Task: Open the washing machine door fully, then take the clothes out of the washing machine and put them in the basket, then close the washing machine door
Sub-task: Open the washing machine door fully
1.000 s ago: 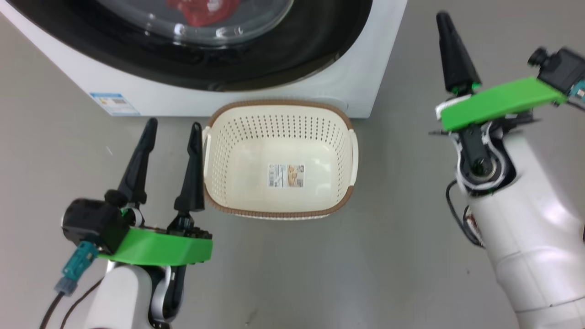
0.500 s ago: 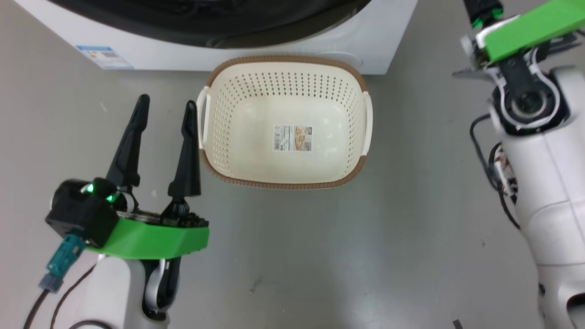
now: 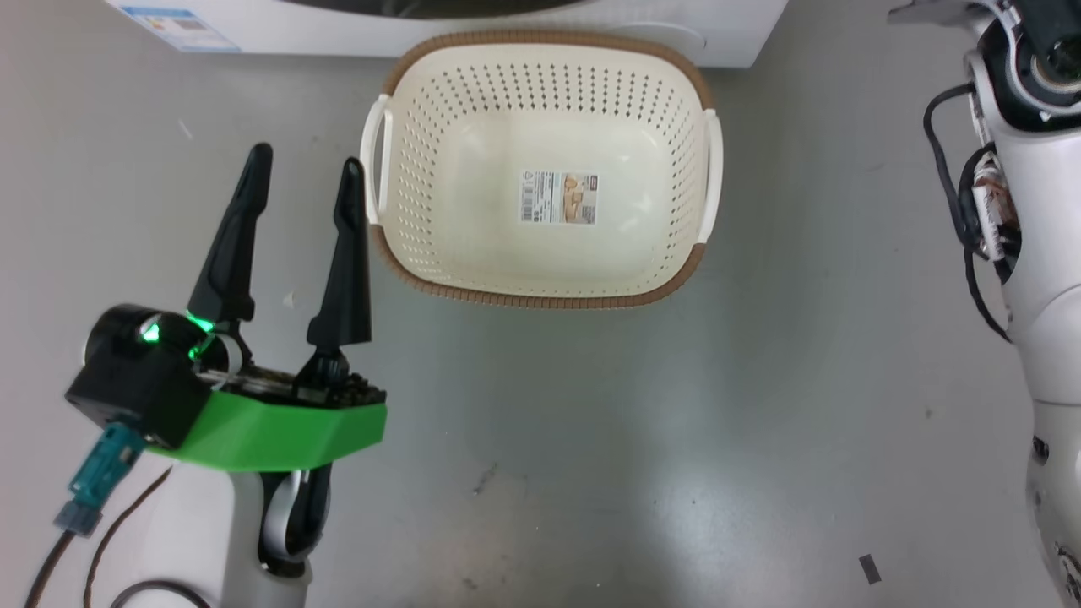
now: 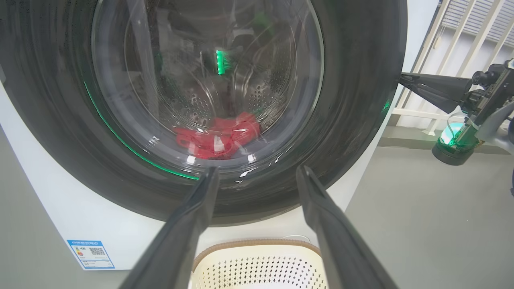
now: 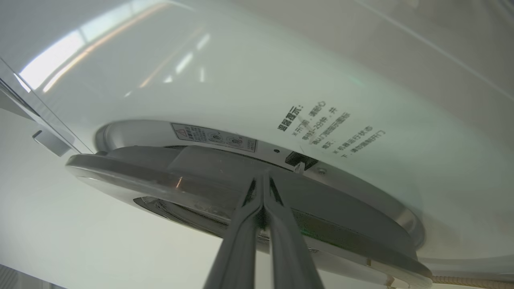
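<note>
The left gripper (image 3: 304, 169) hangs above the grey floor (image 3: 591, 464) with its 2 dark fingers (image 3: 342, 253) spread wide and nothing between them. In the head view the basket (image 3: 540, 300) stands at 3 o'clock from those fingertips. Its white side handle (image 3: 377, 160) is just beside the inner finger, and a sticker (image 3: 559, 198) lies on its bottom. The washing machine (image 3: 735, 34) is at 12 o'clock from the basket, just beyond the far rim, with a blue label (image 3: 165, 17) on its lower front.

In the left wrist view the washing machine door (image 4: 361, 100) looks closed against the white front. The clothes (image 4: 217, 136), a red heap, lie low in the steel drum (image 4: 192, 100) behind the glass. They sit at 11 o'clock from the gap between the spread fingers and well apart from the tips.

The right gripper (image 5: 263, 176) has its 2 fingers pressed together, gripping nothing. Its tips sit at the seam where the door's silvery edge meets the machine's front, with a dark latch slot (image 5: 299, 160) just beside them at 2 o'clock. This close, curved view does not let me say whether the tips touch the door's edge. In the left wrist view the same closed fingers point at the door's black rim from its 3 o'clock side.
</note>
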